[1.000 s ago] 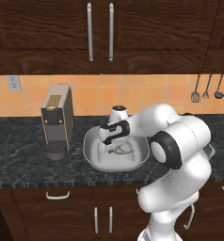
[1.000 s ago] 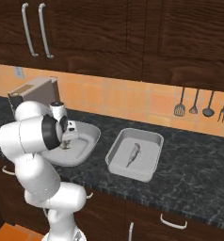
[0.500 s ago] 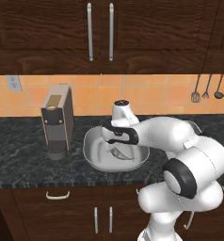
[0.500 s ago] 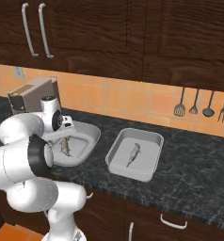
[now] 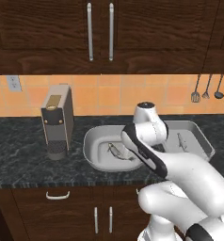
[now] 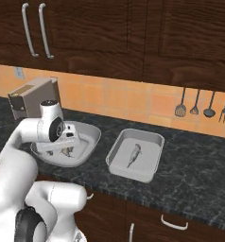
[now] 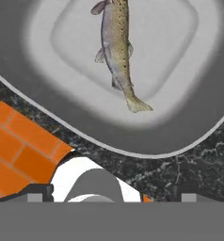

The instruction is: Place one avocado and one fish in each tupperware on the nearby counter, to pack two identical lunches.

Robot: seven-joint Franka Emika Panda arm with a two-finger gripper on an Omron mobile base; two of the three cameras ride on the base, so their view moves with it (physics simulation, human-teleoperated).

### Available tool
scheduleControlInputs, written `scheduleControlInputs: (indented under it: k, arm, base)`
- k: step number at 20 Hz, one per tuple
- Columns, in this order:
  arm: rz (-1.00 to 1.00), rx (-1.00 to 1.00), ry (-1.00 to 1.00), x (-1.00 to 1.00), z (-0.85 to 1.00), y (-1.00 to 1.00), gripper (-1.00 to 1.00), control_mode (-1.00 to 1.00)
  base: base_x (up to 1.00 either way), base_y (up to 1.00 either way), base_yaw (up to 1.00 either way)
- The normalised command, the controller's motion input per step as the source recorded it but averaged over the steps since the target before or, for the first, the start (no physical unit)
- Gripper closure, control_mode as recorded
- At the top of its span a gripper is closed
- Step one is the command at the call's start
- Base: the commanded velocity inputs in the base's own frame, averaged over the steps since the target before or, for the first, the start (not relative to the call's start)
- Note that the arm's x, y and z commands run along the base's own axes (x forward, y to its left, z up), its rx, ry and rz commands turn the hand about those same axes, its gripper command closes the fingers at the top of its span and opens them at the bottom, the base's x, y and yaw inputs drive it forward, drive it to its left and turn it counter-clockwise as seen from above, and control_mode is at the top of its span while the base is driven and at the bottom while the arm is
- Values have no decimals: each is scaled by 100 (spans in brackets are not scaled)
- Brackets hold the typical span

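The dark marbled table carries 2 pale grey tupperware trays side by side. Landmark for all positions: the left tupperware, the one nearer the coffee machine.

Left tupperware: it stands just to the right of the coffee machine, apart from it. 1 fish lies flat on its floor. In the hand view this fish is a speckled brown-olive body with its tail pointing toward the near rim of the tray. No part of the pincer touches the fish.

Right tupperware: it stands just to the right of the left tupperware, with a narrow strip of table between the 2 rims. It holds 1 fish, lying lengthwise along its floor. In the left base view the arm covers part of this tray.

Pincer: in the right base view the pincer hangs over the left tupperware, above its fish. The jaws stand wide and hold nothing. In the hand view the 2 finger tips sit far apart at the lower edge, 1 at the left and 1 at the right.

Wall behind the left tupperware: orange tile. To its right, 4 dark utensils hang on the tile.
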Motion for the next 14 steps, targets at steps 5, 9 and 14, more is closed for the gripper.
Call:
scheduleControlInputs:
  k: [5,9,14]
  arm:
    - [-18,2,18,-95,55,-40,-100,-100]
    - [-20,2,4,-95,52,-37,-100,-100]
    - [-5,0,-4,-97,11,-7,-100,-100]
  base:
    - [0,0,0]
    - [0,0,0]
    - [0,0,0]
